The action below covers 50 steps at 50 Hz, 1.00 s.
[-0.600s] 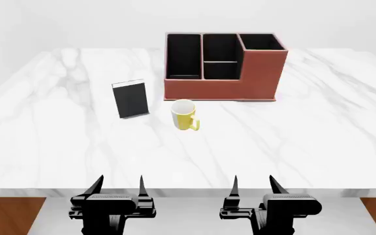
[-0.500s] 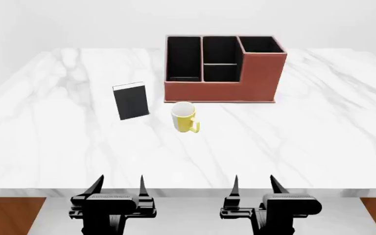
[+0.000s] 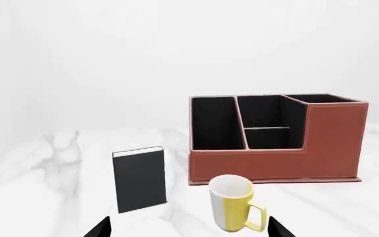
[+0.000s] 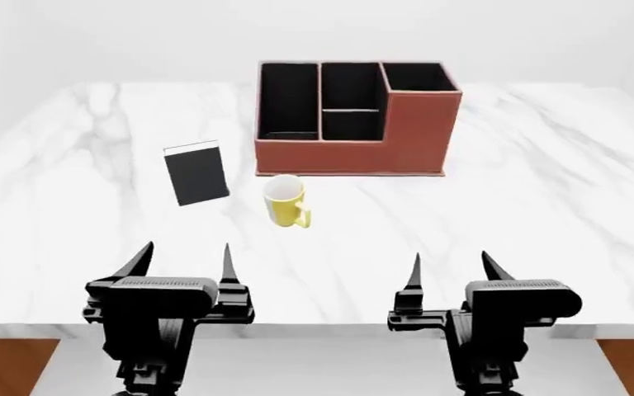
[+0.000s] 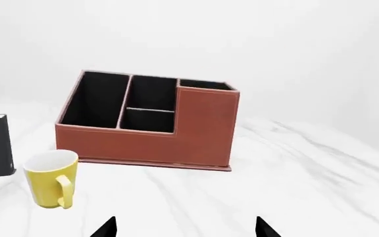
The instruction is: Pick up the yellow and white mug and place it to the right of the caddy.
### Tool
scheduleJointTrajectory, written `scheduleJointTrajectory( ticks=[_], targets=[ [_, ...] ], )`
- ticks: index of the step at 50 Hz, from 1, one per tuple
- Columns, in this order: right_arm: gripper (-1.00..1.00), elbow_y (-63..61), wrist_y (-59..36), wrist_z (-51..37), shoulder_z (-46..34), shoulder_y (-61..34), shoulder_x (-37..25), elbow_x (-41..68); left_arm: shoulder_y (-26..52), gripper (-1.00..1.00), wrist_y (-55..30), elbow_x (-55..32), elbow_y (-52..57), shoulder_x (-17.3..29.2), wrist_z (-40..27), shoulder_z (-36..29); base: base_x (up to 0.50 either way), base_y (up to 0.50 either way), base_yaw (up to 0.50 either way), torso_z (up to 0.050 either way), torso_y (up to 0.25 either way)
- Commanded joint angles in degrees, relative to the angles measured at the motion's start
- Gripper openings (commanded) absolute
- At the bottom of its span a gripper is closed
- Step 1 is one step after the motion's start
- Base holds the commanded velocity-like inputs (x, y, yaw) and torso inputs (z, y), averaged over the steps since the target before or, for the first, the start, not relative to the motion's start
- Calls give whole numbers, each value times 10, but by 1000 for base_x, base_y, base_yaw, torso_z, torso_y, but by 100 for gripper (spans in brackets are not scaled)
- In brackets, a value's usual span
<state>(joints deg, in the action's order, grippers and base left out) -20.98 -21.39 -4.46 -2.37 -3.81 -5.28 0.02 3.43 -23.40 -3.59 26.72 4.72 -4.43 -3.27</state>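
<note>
The yellow and white mug [image 4: 285, 202] stands upright on the marble table just in front of the caddy [image 4: 352, 144], its handle turned toward me. The caddy is a reddish-brown organizer with black compartments and a taller right corner. In the left wrist view the mug [image 3: 234, 203] sits ahead of the fingertips, toward one side, with the caddy [image 3: 275, 158] behind it. The right wrist view shows the mug [image 5: 51, 185] and caddy [image 5: 151, 126] too. My left gripper [image 4: 185, 262] and right gripper [image 4: 451, 271] hover open over the table's front edge, both empty.
A small black upright book [image 4: 196, 173] stands left of the mug. The white marble table [image 4: 537, 198] stretches wide to the right of the caddy. Brown floor shows below the table's front edge at both lower corners.
The head view has shifted: the caddy, mug and book sit further left, and both grippers appear higher and larger, now over the table's front edge.
</note>
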Motion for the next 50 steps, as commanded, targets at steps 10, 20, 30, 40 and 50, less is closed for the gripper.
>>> scheduleJointTrajectory(
  ticks=[10, 20, 30, 40, 50],
  targets=[
    [100, -36, -41, -6, -15, -11, -22, 9, 16, 100, -67, -2, 71, 29, -17, -21, 398, -303, 0, 0, 0],
    [100, -25, -33, -10, -19, -12, -25, 16, 12, 100, -62, -5, 69, 36, -23, -21, 500, -58, 0, 0, 0],
    [100, -24, -22, -11, -14, -6, -27, 34, 12, 100, -67, -6, 73, 41, -31, -25, 500, -54, 0, 0, 0],
    [100, -22, -18, -15, -18, -5, -31, 38, 11, 100, -70, 0, 76, 47, -39, -34, 500, -164, 0, 0, 2],
    [100, -19, -9, -18, -23, -2, -35, 42, 9, 100, -71, 0, 80, 52, -45, -38, 500, -45, 0, 0, 0]
  ],
)
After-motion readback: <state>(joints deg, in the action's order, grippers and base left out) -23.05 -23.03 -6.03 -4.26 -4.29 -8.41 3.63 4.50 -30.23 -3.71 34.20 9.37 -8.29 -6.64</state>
